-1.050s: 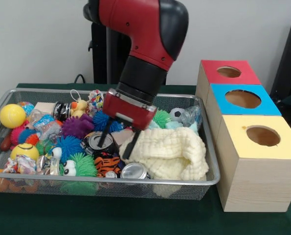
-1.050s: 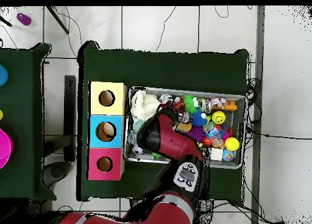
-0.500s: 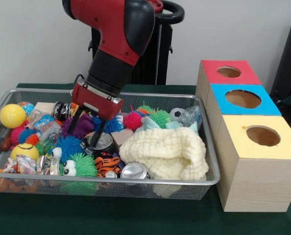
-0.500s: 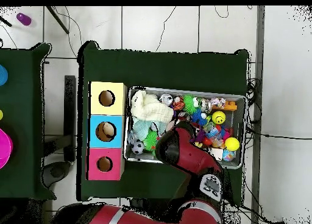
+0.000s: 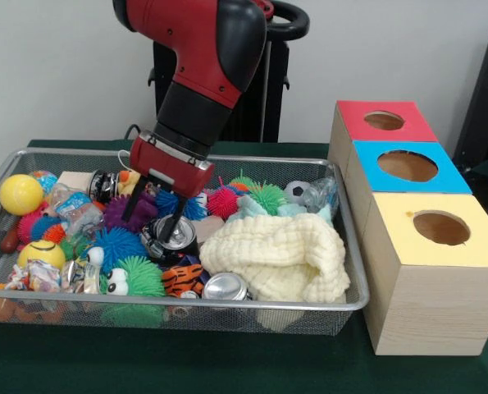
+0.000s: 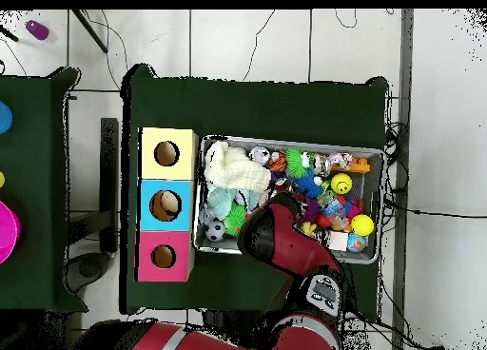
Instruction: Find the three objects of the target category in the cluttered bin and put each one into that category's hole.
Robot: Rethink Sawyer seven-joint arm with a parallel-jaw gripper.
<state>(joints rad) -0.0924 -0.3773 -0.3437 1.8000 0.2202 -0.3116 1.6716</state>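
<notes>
In the front view my gripper (image 5: 153, 217) hangs low in the wire bin (image 5: 354, 271), left of its middle, fingers apart. One fingertip (image 5: 171, 230) rests at the top of a dark can with a silver lid (image 5: 171, 240). The other fingertip (image 5: 132, 207) is over a purple spiky toy (image 5: 120, 212). A second silver can (image 5: 225, 286) lies at the front rim, and a third can (image 5: 102, 185) at the back left. From overhead the red arm (image 6: 276, 237) hides the gripper.
A cream cloth (image 5: 278, 256) fills the bin's right half. Spiky balls, a yellow ball (image 5: 20, 194) and a tiger toy (image 5: 182, 279) crowd the rest. Red (image 5: 383, 121), blue (image 5: 408, 166) and yellow (image 5: 440, 228) boxes with holes stand right of the bin.
The gripper swung left from the cloth's edge to the purple toy, then shifted slightly right and down onto the dark can. The tiger toy stayed near the front rim.
</notes>
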